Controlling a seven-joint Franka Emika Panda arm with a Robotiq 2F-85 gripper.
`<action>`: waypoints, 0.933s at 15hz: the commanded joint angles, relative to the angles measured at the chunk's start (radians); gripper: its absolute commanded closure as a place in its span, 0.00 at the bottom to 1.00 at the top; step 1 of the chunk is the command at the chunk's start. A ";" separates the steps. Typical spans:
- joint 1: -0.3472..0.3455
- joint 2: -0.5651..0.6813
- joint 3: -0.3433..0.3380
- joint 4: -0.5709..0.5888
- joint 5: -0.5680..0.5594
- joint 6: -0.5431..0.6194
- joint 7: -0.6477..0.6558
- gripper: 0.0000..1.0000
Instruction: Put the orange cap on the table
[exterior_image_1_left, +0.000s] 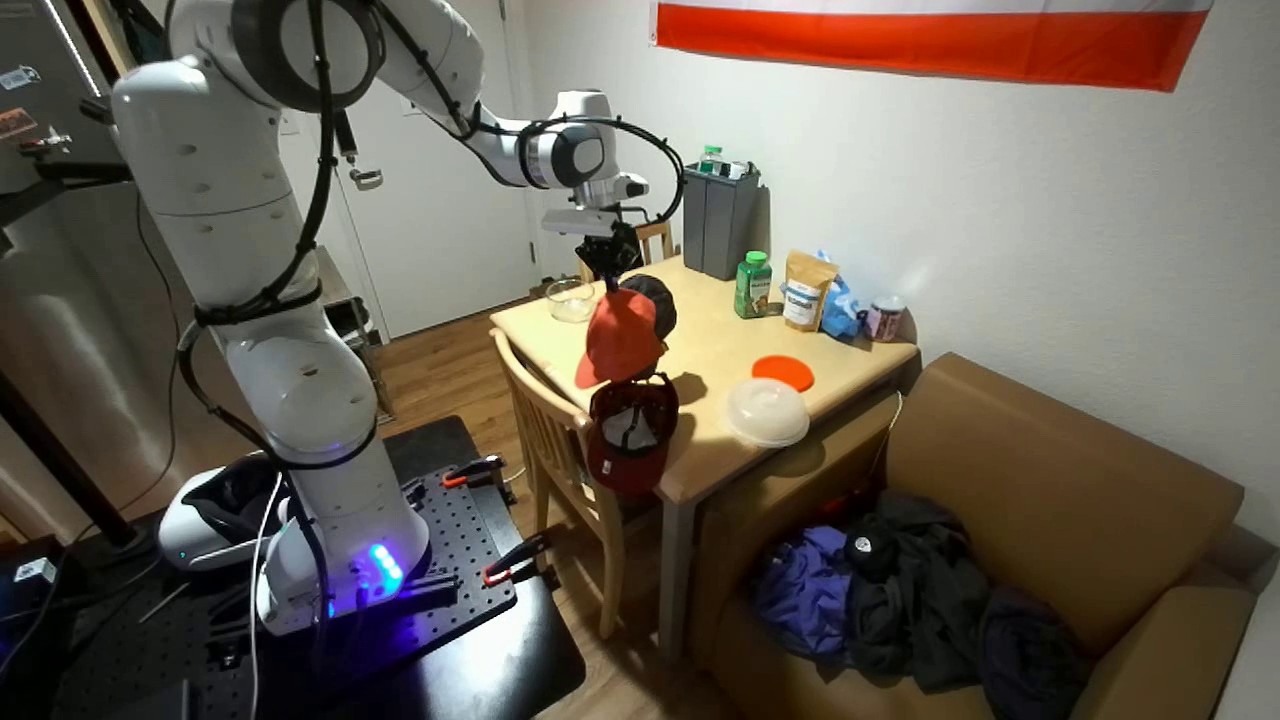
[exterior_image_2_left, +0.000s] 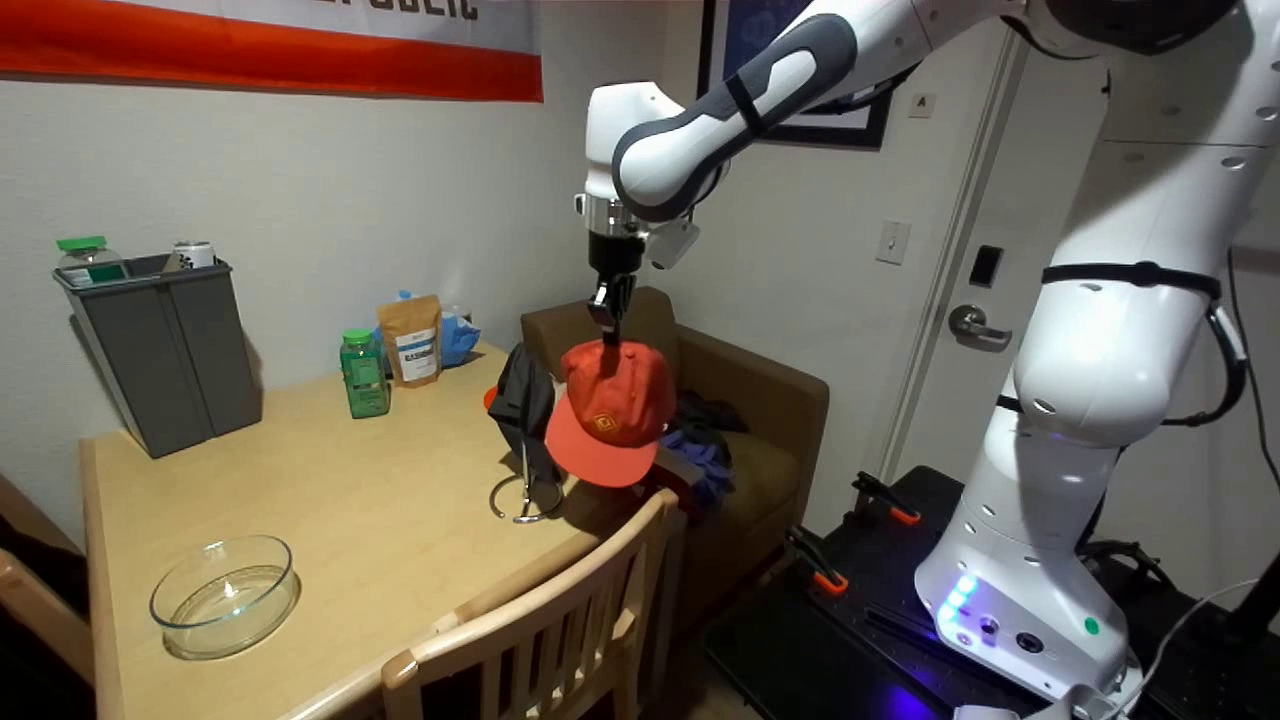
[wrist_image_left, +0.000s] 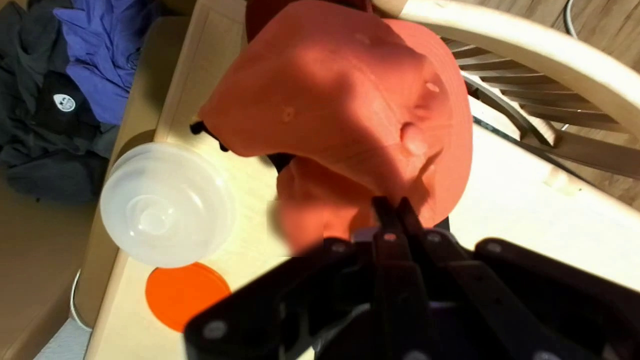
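The orange cap (exterior_image_1_left: 622, 338) hangs from my gripper (exterior_image_1_left: 611, 286) by its crown, near the table's corner. In an exterior view its front with a small yellow badge and its brim (exterior_image_2_left: 610, 415) face the camera, below the gripper (exterior_image_2_left: 611, 338). In the wrist view the cap (wrist_image_left: 330, 95) fills the upper middle, and the fingertips (wrist_image_left: 391, 202) are close together on its fabric. The cap overlaps a metal stand (exterior_image_2_left: 525, 505) with other caps; I cannot tell whether it touches it. The light-wood table (exterior_image_1_left: 700, 310) lies below, also in an exterior view (exterior_image_2_left: 390, 490).
A black cap (exterior_image_2_left: 524, 405) and a dark red cap (exterior_image_1_left: 634, 440) are beside the orange cap. A chair (exterior_image_2_left: 540, 630) stands at the table edge. On the table are a glass bowl (exterior_image_2_left: 225, 600), grey bin (exterior_image_2_left: 165, 350), green bottle (exterior_image_1_left: 753, 287), white bowl (exterior_image_1_left: 767, 412) and orange dish (exterior_image_1_left: 785, 372).
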 joint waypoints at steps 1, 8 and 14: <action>-0.027 0.038 -0.012 0.019 0.032 0.058 -0.068 0.99; -0.063 0.141 -0.014 0.062 0.125 0.111 -0.172 0.99; -0.072 0.251 -0.006 0.110 0.150 0.143 -0.199 0.99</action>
